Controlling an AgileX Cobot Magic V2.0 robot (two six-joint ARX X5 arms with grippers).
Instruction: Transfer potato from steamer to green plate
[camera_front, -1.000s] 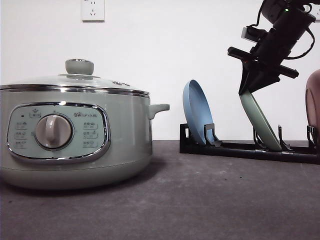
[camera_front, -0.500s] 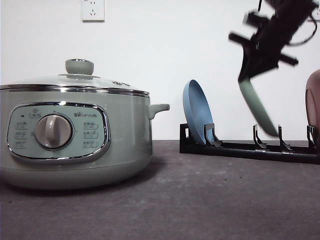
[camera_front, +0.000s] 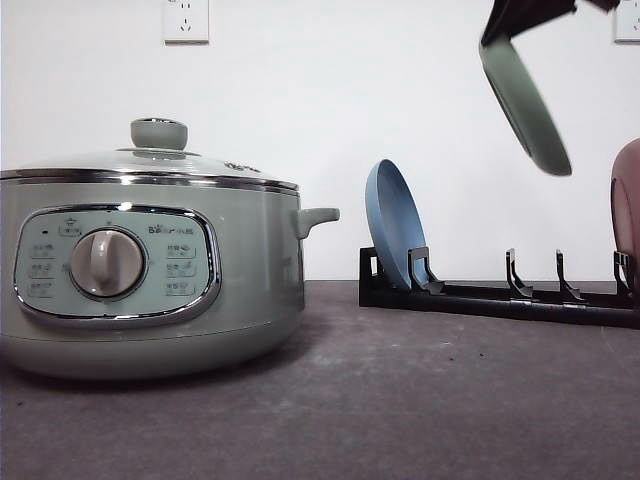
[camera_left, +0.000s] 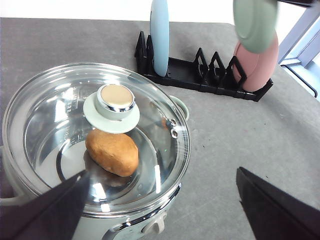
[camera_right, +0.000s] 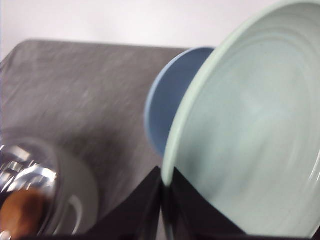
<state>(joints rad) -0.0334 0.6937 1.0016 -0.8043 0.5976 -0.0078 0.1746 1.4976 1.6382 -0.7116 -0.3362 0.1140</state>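
The green plate (camera_front: 525, 105) is pinched by the right gripper (camera_right: 164, 192), clear of the rack (camera_front: 495, 297); the left gripper's (camera_left: 160, 210) jaws are spread; the potato (camera_left: 112, 152) lies under the lid (camera_left: 95, 135) of the steamer (camera_front: 150, 270).

A staged kitchen test bench: steamer (camera_front: 150, 260), plate rack (camera_front: 490, 295), bare white wall (camera_front: 380, 90)

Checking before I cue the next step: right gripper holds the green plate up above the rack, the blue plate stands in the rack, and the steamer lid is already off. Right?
Not quite: the lid is on the steamer, with the potato under its glass, as the left wrist view shows. The right gripper does hold the green plate above the rack, and the blue plate stands in it.
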